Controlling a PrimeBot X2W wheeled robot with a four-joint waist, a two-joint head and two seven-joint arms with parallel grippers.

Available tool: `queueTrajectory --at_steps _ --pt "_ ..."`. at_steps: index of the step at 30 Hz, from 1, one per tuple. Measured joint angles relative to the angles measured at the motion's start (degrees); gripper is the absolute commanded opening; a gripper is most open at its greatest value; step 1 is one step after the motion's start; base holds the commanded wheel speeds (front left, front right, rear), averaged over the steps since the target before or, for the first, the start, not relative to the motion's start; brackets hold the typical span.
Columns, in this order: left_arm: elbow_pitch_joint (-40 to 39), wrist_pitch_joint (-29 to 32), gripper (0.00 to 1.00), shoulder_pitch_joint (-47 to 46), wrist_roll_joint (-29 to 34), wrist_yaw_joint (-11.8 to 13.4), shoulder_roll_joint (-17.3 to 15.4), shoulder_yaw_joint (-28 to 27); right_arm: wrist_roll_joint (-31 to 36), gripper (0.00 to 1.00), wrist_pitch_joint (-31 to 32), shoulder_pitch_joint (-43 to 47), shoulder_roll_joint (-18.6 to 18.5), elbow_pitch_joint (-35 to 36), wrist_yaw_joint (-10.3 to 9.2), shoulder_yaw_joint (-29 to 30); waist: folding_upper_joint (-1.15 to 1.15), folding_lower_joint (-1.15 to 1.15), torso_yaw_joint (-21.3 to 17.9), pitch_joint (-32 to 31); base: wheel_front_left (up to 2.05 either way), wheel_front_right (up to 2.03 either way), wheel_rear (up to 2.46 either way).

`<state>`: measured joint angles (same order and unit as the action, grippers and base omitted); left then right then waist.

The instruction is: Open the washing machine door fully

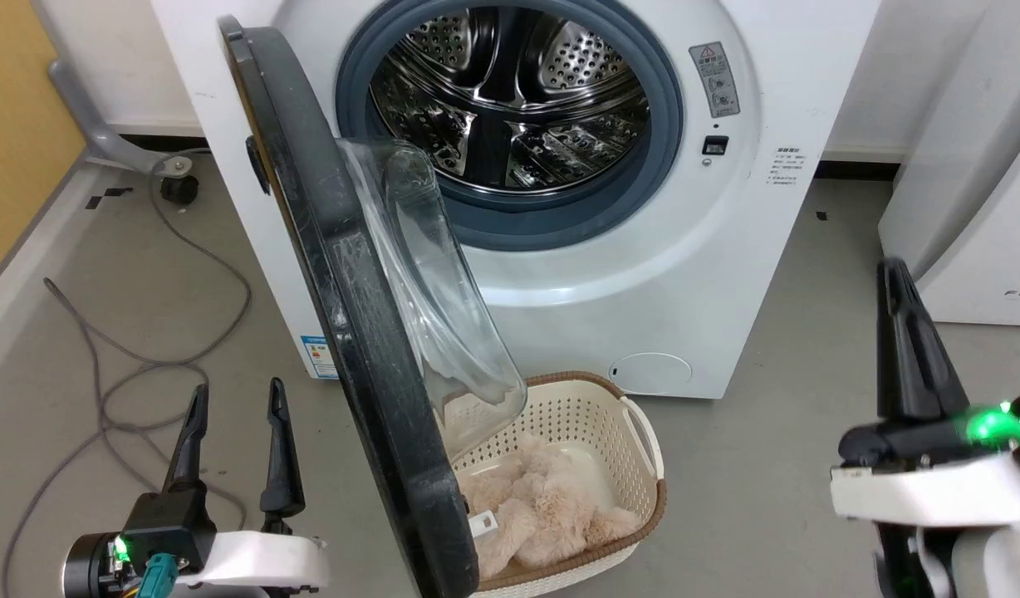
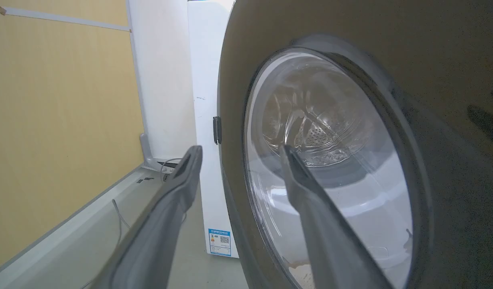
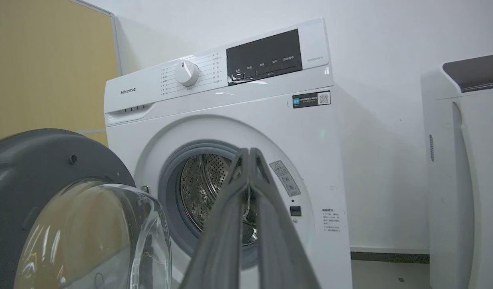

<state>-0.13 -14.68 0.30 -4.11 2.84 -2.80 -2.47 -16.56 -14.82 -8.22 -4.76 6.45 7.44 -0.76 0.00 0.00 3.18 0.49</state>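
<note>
Clearly the door (image 1: 356, 332) is not fully open yet. It stands out edge-on from the washer (image 1: 726, 274), just right of the left gripper (image 1: 238, 389), with its outer face turned toward that gripper. The left fingers are spread and hold nothing. In the left wrist view the right-hand finger (image 2: 310, 200) lies across the glass and the other points past the door's edge. I cannot tell whether either one touches the door.

The main risk, as I judge it, is that the left gripper sits on the side the door must swing into. If the door is pushed wider while the gripper stays there, the glossy face could strike the spread fingers, or a fingertip could skid on the glass.

The right gripper (image 1: 894, 274) has its fingers pressed together on nothing. It is well apart from the door, with the basket (image 1: 653, 465) lying between them, down to its left. A reach from there to push the inner side could clip the basket rim or the bulging glass above it.

A weak push may also let the door drift back toward the drum (image 1: 510, 100). A cable (image 1: 103, 365) loops on the floor just ahead and left of the left gripper and could snag a low sweep.
</note>
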Motion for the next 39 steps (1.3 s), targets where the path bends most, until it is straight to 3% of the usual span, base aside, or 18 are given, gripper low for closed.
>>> queueTrajectory --at_steps 4,7,16,17,18,26,27,28,29,30,39 --pt "0.02 0.0 1.0 0.02 0.0 0.0 0.0 0.0 9.22 0.0 0.0 3.54 1.12 -0.78 0.0 1.26 0.0 0.0 -0.27 -0.14 0.0 0.0 0.0" --pt "0.07 0.0 1.0 0.04 0.0 0.0 -0.01 0.03 11.96 0.0 0.01 5.49 1.46 -2.87 0.0 2.24 0.0 0.0 -0.41 -0.31 0.0 0.0 0.0" --pt "0.27 0.0 1.0 0.91 -0.02 -0.01 0.0 0.13 11.44 0.02 0.01 9.43 1.63 -8.81 0.0 4.23 0.0 0.01 -0.52 -0.74 0.0 0.0 0.0" --pt "0.27 0.0 1.0 0.9 -0.02 0.0 0.0 0.14 11.43 0.85 0.01 9.54 1.65 -9.35 0.0 4.24 0.0 0.01 -0.54 -0.75 0.0 0.0 0.0" --pt "0.26 0.0 1.0 0.9 -0.02 0.0 0.0 0.15 11.28 1.0 0.01 9.61 1.68 -9.71 0.0 4.39 0.0 0.01 -0.56 -0.73 0.0 0.0 0.0" --pt "0.53 0.0 1.0 0.9 -0.3 -0.01 0.0 0.25 10.93 1.0 0.01 9.62 1.68 -11.69 0.0 4.98 0.0 0.01 -0.56 -0.69 0.0 0.0 0.0" --pt "0.66 0.0 0.88 0.9 -0.51 -0.01 0.0 0.24 10.93 1.0 0.01 9.62 1.68 -11.78 0.0 4.98 0.0 0.0 -0.53 -0.7 0.0 0.0 0.0" --pt "0.69 0.0 0.36 0.9 -0.62 -0.01 0.0 0.22 10.93 1.0 0.01 9.62 1.68 -11.88 0.0 4.97 0.0 0.01 -0.5 -0.73 0.0 0.0 0.0" --pt "0.69 0.0 0.1 0.9 -0.62 -0.01 0.0 0.23 10.94 1.0 0.01 9.62 1.68 -11.94 0.0 4.99 0.0 0.01 -0.46 -0.76 0.0 0.0 0.0" --pt "0.89 0.0 0.0 0.9 -0.63 -0.23 0.0 0.24 10.95 1.0 0.01 9.62 1.68 -11.99 0.0 5.0 0.0 0.0 -0.42 -0.79 0.0 0.0 0.0" --pt "-0.6 0.0 0.0 0.65 -1.14 -0.48 0.0 -1.88 11.05 1.0 0.01 9.75 1.68 -11.43 0.0 5.39 0.0 0.0 0.17 -1.02 0.0 0.0 0.0"
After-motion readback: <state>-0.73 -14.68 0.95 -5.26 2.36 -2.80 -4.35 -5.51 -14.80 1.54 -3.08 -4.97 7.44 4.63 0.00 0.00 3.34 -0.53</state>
